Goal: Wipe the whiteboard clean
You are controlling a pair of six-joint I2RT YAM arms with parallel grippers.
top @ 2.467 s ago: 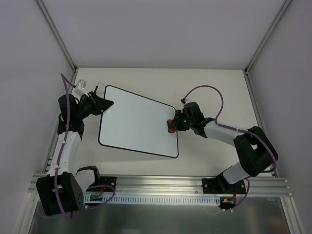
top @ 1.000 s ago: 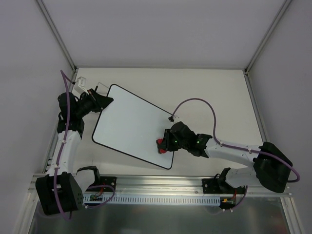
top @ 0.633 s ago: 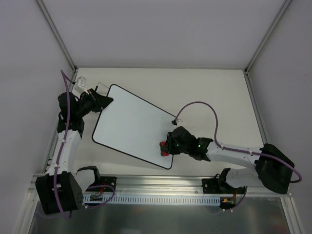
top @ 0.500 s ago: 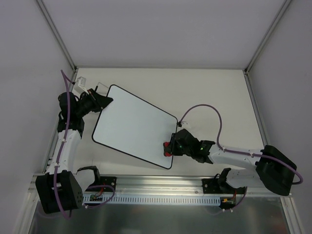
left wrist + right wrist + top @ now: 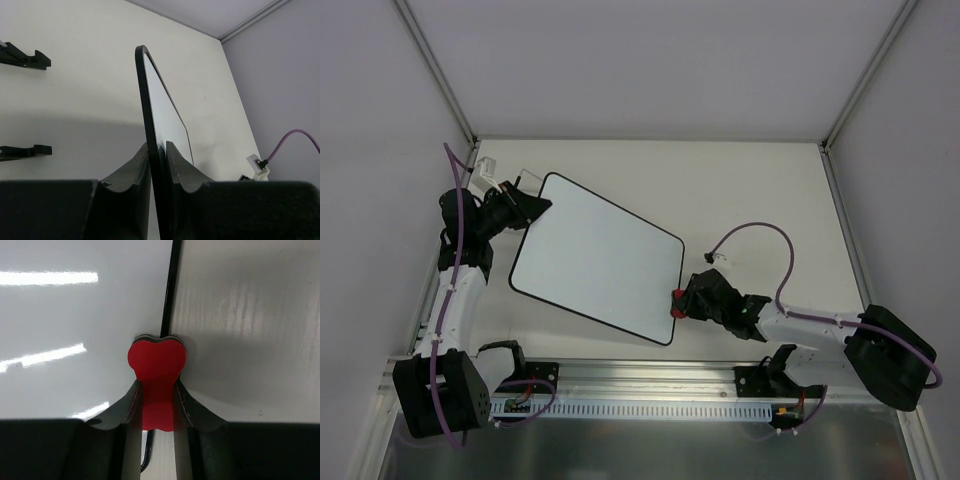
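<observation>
— At the near edge of the table [image 5: 750, 190], what was there?
— Both arms' bases sat on a metal rail [image 5: 650, 375], one at the left and one at the right.
— And just beyond them?
— The right gripper [image 5: 678, 303] reached low toward the left, with a purple cable [image 5: 760, 232] looping above its arm. Its wrist camera showed the two fingers [image 5: 120, 407] pressed in on the waist of a red eraser [image 5: 156, 360], pinching it.
— Where did the eraser sit?
— Its rounded head lay across the black border of the whiteboard [image 5: 595, 257], part over the white face and part over the tabletop. That was on the board's right side, close to its near right corner.
— How did the board lie?
— Tilted, its left end held up off the table, left of the middle, turned at an angle. Its face looked plain white, with streaks of glare in the right wrist view.
— And the left gripper [image 5: 533, 212]?
— Farther off, at the board's far left corner. Its wrist view had the board edge-on, running up between the fingers [image 5: 132, 167]. They were clamped on the edge, one on each face.
— Beyond that?
— Pale tabletop ran on to the grey back wall [image 5: 650, 70].
</observation>
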